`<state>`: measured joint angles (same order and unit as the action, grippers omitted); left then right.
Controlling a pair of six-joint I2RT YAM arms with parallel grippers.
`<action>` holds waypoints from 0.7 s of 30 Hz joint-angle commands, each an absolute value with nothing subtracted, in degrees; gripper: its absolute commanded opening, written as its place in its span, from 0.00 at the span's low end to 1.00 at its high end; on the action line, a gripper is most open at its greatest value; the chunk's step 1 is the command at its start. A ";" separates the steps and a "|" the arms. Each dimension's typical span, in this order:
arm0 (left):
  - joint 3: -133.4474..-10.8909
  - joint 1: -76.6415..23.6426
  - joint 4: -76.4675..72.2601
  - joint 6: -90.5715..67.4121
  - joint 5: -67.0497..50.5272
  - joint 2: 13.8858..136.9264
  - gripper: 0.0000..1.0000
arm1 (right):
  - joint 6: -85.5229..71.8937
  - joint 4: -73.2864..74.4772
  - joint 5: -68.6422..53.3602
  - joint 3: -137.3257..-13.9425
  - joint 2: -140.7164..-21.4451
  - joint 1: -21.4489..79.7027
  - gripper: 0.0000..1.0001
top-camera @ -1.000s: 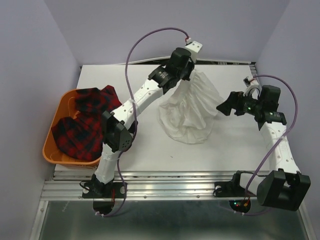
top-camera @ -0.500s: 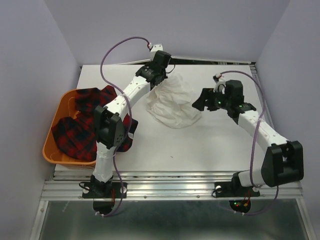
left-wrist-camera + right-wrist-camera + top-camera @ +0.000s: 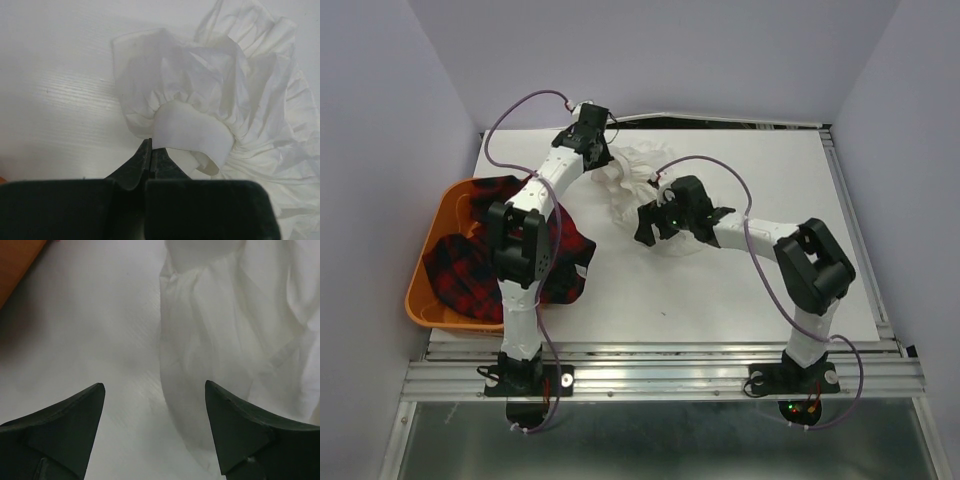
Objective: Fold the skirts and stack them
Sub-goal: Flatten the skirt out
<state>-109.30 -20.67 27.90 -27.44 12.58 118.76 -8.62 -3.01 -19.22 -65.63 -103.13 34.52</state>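
**One white skirt pinched on the bench, plaid ones heaped at the basket**

In the top view the right arm (image 3: 750, 235) lies across the near part of the white skirt (image 3: 632, 172), so its lower edge is mostly covered. Both wrist views cut the cloth off at their frames. The left arm (image 3: 535, 190) crosses the plaid skirts (image 3: 470, 270). These are bunched together in the orange basket (image 3: 415, 290), with one flap spilling over its rim onto the bench (image 3: 770, 160). How many plaid pieces there are cannot be told: two mounds show, perhaps more.

There is one white skirt, crumpled toward the far left-centre of the bench. The left pincer (image 3: 150, 147) has its fingers pressed together on the skirt's plain waistband. The right pincer (image 3: 154, 385) is spread wide above the bench, gripping nothing, with the skirt's thin ruffled edge between its fingertips and to their right.
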 commanded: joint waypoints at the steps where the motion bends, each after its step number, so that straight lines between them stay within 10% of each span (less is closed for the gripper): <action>1: -109.16 -20.48 27.07 -25.14 7.30 117.59 0.00 | -4.57 -9.67 -10.82 -71.45 -109.41 35.07 0.87; 8: -106.09 -20.13 24.88 -20.92 3.70 117.08 0.00 | 2.44 -10.37 4.56 -74.62 -116.10 35.07 0.52; 11: -103.54 -20.13 23.56 -19.87 3.08 116.11 0.00 | 2.73 -9.32 7.29 -73.05 -114.19 34.46 0.04; 21: -88.17 -22.23 20.13 -19.86 0.26 108.37 0.00 | 7.29 -5.63 -3.51 -57.66 -96.34 15.13 0.01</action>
